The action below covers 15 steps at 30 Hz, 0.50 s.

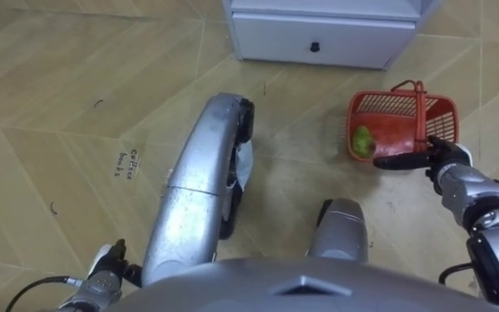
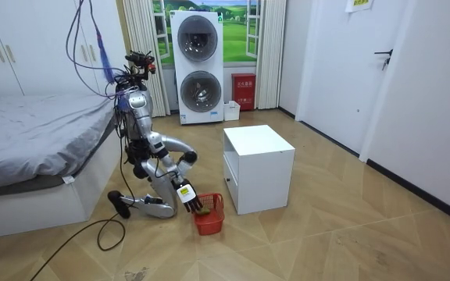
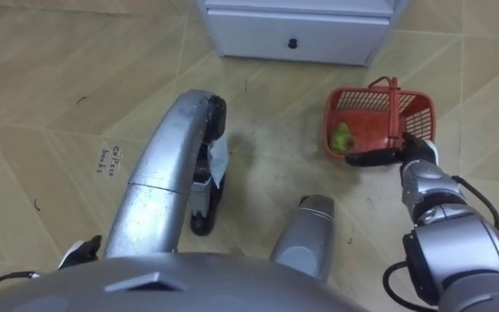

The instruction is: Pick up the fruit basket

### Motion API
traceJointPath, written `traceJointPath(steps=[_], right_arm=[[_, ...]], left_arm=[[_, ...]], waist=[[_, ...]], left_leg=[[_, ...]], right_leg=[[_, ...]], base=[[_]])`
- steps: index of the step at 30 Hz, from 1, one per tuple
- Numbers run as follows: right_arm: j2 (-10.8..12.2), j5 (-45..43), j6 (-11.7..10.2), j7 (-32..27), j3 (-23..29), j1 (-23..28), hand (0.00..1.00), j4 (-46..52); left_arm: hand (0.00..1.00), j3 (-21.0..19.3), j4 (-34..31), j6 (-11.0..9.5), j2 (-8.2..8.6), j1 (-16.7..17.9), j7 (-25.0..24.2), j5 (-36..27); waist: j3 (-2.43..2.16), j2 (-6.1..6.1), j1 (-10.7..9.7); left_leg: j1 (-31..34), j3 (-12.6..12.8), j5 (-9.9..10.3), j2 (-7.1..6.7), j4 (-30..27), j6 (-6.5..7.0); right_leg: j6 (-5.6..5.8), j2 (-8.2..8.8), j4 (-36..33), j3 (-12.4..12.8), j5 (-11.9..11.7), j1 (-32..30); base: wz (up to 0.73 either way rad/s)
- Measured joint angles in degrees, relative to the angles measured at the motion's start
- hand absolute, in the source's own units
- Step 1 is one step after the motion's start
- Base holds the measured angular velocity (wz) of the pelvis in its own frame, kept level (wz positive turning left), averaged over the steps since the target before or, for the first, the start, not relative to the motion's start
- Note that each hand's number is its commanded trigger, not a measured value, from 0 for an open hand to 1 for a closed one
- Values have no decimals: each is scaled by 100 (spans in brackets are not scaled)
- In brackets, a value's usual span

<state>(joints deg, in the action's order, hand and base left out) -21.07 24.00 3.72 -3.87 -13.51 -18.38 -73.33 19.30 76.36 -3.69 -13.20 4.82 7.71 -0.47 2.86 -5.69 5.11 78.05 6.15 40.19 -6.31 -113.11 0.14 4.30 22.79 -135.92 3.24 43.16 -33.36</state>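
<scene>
Reaches the right hand (image 1: 444,160) out, fingers straight and gripping nothing, across the near rim of the fruit basket (image 1: 379,106), just beside its upright handle (image 1: 420,113), probably to hook it. Leaves the basket on the floor before the white cabinet (image 1: 319,39). Kneels for reach. Rests the left hand (image 1: 109,264) low.

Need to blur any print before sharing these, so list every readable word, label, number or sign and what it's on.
None reads clearly.
Handwritten scrawl on the wood floor, two short lines: illegible.
Sign high on the wall: too small.
Red box beside the washing machines: print too small.
Fruit basket and white cabinet: no text visible.
</scene>
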Motion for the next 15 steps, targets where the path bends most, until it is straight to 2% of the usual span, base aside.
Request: traceJointPath(steps=[9,10,11,12,15], right_arm=[[-8,81,-24,31,0,-91,0,1],[-8,81,-24,31,0,-91,25,2],[-8,80,-24,31,0,-92,80,4],[-8,81,-24,31,1,-94,100,8],[-11,78,-24,20,9,-108,100,9]], left_arm=[[0,5,5,2,-4,11,-2,1],[0,6,5,2,-5,12,-2,1],[0,6,4,1,-6,11,-2,1],[0,10,4,1,-8,11,-2,0],[0,61,2,0,-8,8,-2,-3]], waist=[[5,9,20],[6,9,25],[7,8,32],[9,8,45],[14,21,117]], left_leg=[[35,-2,-5,-6,-1,-9],[35,-2,-5,-5,-1,-9],[37,-2,-5,-5,-1,-8],[38,-2,-5,-6,-1,-8],[38,-1,-5,-15,-1,-8]], right_leg=[[1,3,-9,-12,0,-25],[1,3,-9,-12,0,-26],[0,3,-9,-11,0,-28],[0,3,-8,-9,0,-30],[0,11,-11,-6,0,-29]], base=[[0],[0],[0],[0],[0]])
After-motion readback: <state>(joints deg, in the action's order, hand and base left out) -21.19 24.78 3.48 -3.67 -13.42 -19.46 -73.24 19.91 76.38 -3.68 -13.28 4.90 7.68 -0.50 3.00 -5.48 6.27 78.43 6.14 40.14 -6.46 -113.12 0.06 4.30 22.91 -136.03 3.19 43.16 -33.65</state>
